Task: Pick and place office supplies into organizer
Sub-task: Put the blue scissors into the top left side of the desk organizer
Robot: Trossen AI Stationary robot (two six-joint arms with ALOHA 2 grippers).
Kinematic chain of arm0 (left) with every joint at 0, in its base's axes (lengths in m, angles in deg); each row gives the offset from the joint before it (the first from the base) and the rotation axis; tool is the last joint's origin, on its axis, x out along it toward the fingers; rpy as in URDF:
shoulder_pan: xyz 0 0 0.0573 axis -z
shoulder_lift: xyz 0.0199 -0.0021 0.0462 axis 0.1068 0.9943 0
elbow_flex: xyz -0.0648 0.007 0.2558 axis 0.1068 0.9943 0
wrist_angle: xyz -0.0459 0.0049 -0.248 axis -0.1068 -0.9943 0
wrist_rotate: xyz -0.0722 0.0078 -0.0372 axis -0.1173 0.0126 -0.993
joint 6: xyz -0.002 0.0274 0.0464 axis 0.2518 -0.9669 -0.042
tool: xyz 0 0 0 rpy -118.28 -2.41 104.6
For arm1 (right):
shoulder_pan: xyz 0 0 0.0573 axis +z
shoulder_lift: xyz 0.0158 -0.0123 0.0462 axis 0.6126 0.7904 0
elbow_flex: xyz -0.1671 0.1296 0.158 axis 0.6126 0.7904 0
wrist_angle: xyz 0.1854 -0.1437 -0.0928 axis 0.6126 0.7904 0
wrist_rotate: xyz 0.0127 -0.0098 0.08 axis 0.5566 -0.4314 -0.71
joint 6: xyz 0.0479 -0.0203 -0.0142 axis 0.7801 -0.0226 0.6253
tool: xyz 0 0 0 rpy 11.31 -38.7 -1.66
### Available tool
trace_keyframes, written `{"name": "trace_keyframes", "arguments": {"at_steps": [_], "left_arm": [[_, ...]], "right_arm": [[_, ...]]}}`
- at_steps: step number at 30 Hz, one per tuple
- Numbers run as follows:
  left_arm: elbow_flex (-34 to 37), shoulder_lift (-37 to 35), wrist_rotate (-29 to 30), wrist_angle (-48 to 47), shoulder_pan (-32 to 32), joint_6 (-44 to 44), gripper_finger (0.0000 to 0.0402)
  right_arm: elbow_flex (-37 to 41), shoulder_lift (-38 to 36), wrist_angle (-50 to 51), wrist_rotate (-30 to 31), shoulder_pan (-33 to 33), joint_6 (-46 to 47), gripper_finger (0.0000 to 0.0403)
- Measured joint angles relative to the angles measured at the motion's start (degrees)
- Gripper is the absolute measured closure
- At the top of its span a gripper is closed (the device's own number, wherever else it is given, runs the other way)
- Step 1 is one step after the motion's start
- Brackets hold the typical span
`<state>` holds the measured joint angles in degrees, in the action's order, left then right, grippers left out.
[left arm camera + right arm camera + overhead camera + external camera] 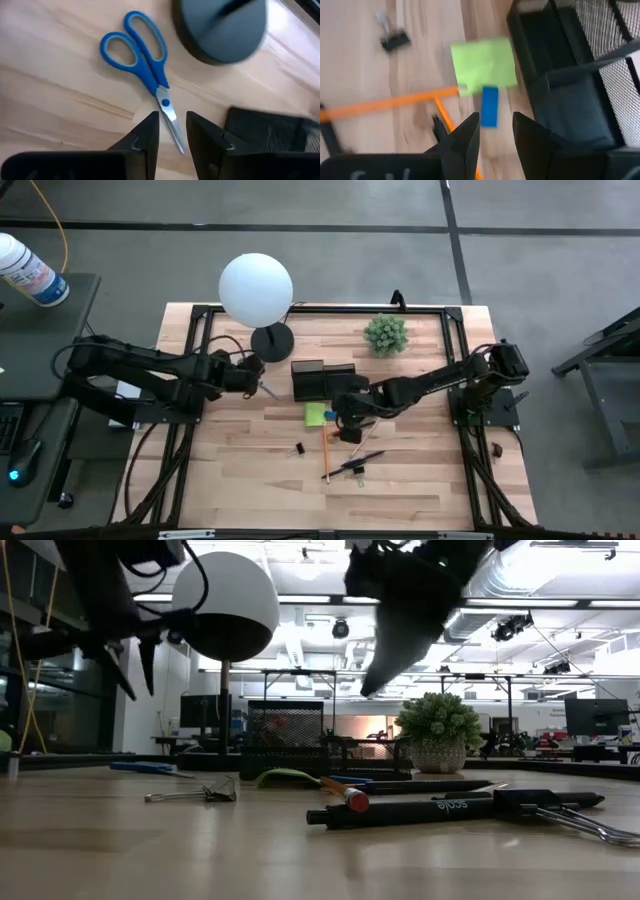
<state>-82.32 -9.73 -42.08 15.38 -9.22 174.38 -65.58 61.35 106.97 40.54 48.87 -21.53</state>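
Note:
Blue-handled scissors [135,47] lie flat on the wooden table beside the lamp's base. My left gripper [172,117] hovers open above their blade tips, well clear of the table in the low view [130,660]. The dark mesh organizer [322,378] stands mid-table. In front of it lie a lime-green sticky-note pad [485,62] and a small blue block [489,106], with my right gripper [496,120] open above the block [345,418]. An orange pencil [390,102], a dark pen [440,808] and black clips [298,449] lie nearer the front edge.
A white globe lamp [256,288] with a round black base [272,340] stands at the back left, close to the scissors. A small green potted plant [385,333] stands at the back right. Bare wood lies along the table's near edge [250,500].

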Motion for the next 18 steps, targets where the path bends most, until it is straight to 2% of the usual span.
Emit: {"name": "trace_keyframes", "arguments": {"at_steps": [6,12,18], "left_arm": [[0.0,6.7,-2.9,-3.3,0.1,16.3,0.0316],[0.0,10.2,-2.9,-3.2,-2.1,17.4,0.0316],[0.5,10.4,-0.5,-3.8,-5.0,16.8,0.0314]], "right_arm": [[0.0,0.0,4.6,-0.1,0.5,-3.8,0.0295],[0.0,0.0,5.0,-0.1,1.1,-4.4,0.0295],[0.0,0.0,5.2,-1.6,1.0,-3.4,0.0295]]}}
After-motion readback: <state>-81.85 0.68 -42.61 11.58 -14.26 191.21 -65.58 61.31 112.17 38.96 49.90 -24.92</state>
